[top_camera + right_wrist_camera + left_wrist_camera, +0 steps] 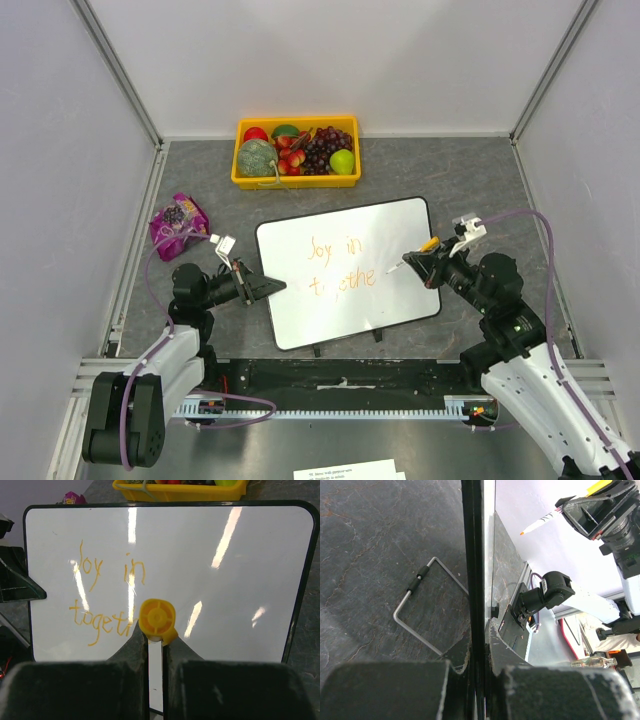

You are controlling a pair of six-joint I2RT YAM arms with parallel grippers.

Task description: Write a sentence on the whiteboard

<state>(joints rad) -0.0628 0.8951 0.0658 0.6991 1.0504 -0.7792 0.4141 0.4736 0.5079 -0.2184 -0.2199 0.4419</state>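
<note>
Located the whiteboard [400, 232] in the middle of the counter [480, 180], between the two arms. Long axis left to right, skewed slightly, right end farther from the bases.

Noted left claw [262, 286] clenched on the board's left frame edge. Confirmed in the left wrist view: jaws tight on the black rim.

Noted right claw [425, 262] clenched on the marker [400, 265], yellow end cap toward the wrist camera, tip pointing left toward the lettering.

Read the sentence [338, 262] as "Joy in" over "togeth", possibly one letter more. Last strokes hidden behind the marker in the right wrist view.

Placed the tip just right of the last letter, on the second line. Cannot tell tip contact with the surface.

Judged next move: write rightward along the long axis, toward the right arm's own side.

Saw bare white from the tip to the right frame. Enough for the remaining letters by estimate, tightening near the rounded corner.

Logged as well apart from the writing line: yellow fruit tray [296, 122] beyond the far edge, purple bag [178, 222] beyond the left claw.
</note>
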